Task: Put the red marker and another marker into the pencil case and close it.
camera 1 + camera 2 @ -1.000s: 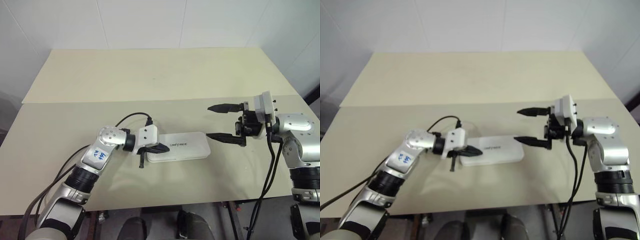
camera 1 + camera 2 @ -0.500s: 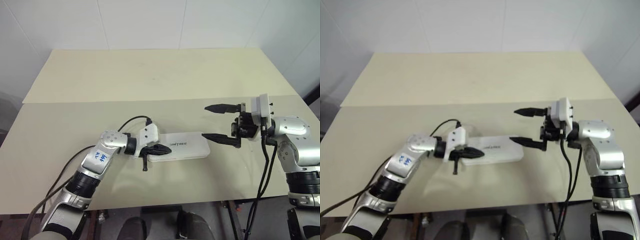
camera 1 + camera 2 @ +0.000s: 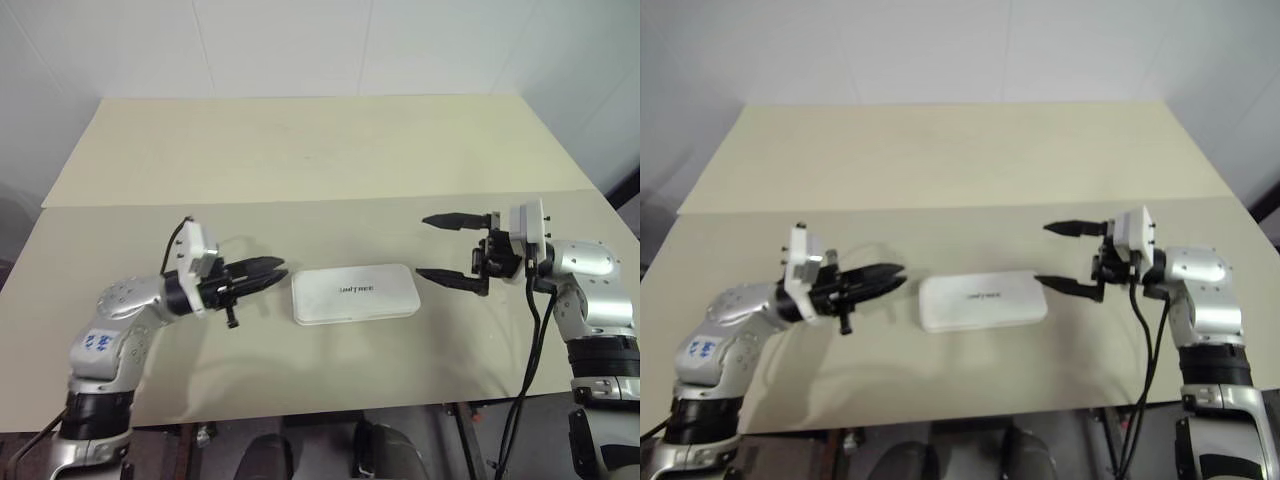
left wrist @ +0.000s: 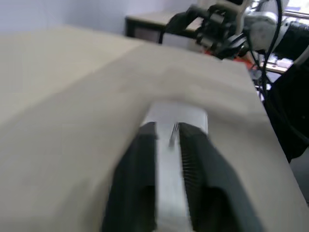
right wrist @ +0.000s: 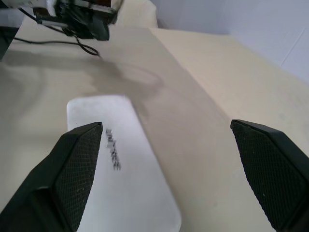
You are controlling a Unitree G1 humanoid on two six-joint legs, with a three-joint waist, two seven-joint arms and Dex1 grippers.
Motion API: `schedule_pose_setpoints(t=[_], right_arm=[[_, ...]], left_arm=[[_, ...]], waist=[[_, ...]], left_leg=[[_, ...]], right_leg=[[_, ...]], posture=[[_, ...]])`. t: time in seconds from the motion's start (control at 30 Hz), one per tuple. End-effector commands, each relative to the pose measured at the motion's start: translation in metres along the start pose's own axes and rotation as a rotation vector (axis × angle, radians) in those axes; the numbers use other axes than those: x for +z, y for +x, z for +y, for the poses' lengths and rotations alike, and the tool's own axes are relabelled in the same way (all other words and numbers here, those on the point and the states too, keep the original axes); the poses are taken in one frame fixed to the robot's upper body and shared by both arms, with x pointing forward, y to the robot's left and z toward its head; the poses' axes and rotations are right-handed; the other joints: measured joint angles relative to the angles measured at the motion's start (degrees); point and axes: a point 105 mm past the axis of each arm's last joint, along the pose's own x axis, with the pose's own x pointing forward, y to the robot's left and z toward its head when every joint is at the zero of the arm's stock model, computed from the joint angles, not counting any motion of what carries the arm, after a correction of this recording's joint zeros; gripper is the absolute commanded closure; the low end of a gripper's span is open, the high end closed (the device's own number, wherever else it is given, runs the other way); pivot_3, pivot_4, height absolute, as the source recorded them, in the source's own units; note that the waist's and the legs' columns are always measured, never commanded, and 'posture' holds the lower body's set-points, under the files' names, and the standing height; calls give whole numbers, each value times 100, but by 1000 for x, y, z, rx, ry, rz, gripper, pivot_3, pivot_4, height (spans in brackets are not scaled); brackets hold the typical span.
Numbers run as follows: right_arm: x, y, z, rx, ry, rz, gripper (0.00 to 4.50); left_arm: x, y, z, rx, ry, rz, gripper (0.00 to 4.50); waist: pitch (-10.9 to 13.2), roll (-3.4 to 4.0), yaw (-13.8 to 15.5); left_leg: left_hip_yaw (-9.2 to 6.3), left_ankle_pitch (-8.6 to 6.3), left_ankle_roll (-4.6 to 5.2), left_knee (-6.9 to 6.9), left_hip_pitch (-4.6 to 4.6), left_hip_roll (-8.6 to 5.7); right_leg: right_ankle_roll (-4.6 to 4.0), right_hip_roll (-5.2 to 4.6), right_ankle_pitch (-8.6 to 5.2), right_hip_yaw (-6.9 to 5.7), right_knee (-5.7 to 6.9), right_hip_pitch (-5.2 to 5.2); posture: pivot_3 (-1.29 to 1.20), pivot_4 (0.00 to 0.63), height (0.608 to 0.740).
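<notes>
table [image 3: 300, 170] was the biggest thing, pale beige, a seam running across it. pencil case [image 3: 354, 293] lay flat and shut near the front edge, between the two arms, long axis running left to right, printed lid facing up. no markers visible, likely inside already, so task looked about finished. right gripper [image 3: 450, 247] sat at the case's right end, fingers spread wide, pointing left along the case's length, empty. left gripper [image 3: 272, 270] was just off the case's left end, pointing at it, fingers slightly apart, holding nothing. both about equally near the case.
</notes>
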Motion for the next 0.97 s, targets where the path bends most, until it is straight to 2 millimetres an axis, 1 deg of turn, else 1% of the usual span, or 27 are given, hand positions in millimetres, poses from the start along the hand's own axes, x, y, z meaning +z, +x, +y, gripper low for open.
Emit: schedule_pose_setpoints(t=[0.03, 0.2, 0.23, 0.27, 0.47, 0.57, 0.73, 0.97], right_arm=[[6, -16, -4, -36, -49, 9, 0], [-1, -31, -7, -92, -52, 43, 0], [-2, -34, -7, -103, -65, 42, 0], [-3, -39, -6, -111, -62, 45, 0], [-9, -64, -3, -163, -42, 104, 0], [-9, -70, 1, -184, -46, 109, 0], [-8, -66, 6, -203, -50, 95, 0], [-15, -63, 20, -236, -32, 91, 0]], left_arm=[[15, -3, -6, -20, 92, -40, 2245], [11, -6, -2, -5, 144, -18, 462], [11, -7, -1, -1, 165, -14, 146], [12, -6, 1, 2, 184, -14, 33], [15, 0, 8, -5, 237, -24, 33], [14, 4, 12, 2, 260, -28, 33], [9, 6, 14, 4, 251, -19, 33], [6, 13, 14, -1, 249, -23, 33]], waist=[[1, 1, 8], [0, 1, -24], [0, 1, -26], [0, 1, -27], [0, 2, 3], [0, 2, -9], [0, 2, -24], [0, 1, 4]], left_leg=[[0, 0, 0, 0, 0, -2], [2, 0, 0, 1, 3, 2], [2, 0, 0, 1, 4, 3], [2, 0, -1, 0, 5, 5], [7, 0, 0, 1, 4, 1], [6, 0, 0, 0, 4, 2], [10, 0, 0, -1, 6, 2], [8, 0, 0, 0, 5, 3]], right_leg=[[0, -2, 0, 1, 0, 0], [-1, 3, 0, 3, 0, 2], [-1, 4, -1, 3, -1, 2], [-2, 6, -1, 3, 0, 2], [-2, 2, -1, 4, -2, 2], [-2, 3, -1, 3, -1, 2], [-1, 3, -1, 3, -1, 2], [-1, 2, -1, 4, 0, 2]], posture=[[0, 150, 740], [0, 150, 740], [0, 150, 740], [0, 150, 740], [0, 150, 740], [0, 150, 740], [0, 150, 740], [0, 150, 740]])
